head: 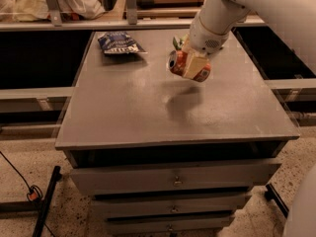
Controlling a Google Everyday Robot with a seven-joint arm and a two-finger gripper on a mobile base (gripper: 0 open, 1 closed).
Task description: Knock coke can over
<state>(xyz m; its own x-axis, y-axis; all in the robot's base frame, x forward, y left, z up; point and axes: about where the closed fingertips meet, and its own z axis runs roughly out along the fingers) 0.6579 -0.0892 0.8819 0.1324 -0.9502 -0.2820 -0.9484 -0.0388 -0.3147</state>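
The coke can [176, 63] is red with a silver top. It lies tilted on its side in the air, above the grey table [123, 112], and casts a shadow below it. My gripper [191, 66] reaches down from the upper right on the white arm and is shut on the can. A pale finger [194, 65] crosses the can's middle. The can's top faces left.
A dark blue snack bag [118, 43] lies at the table's back left. A green snack bag [177, 41] shows partly behind the gripper at the back. The table has drawers [173, 179] in front. Shelving and a bag stand behind it.
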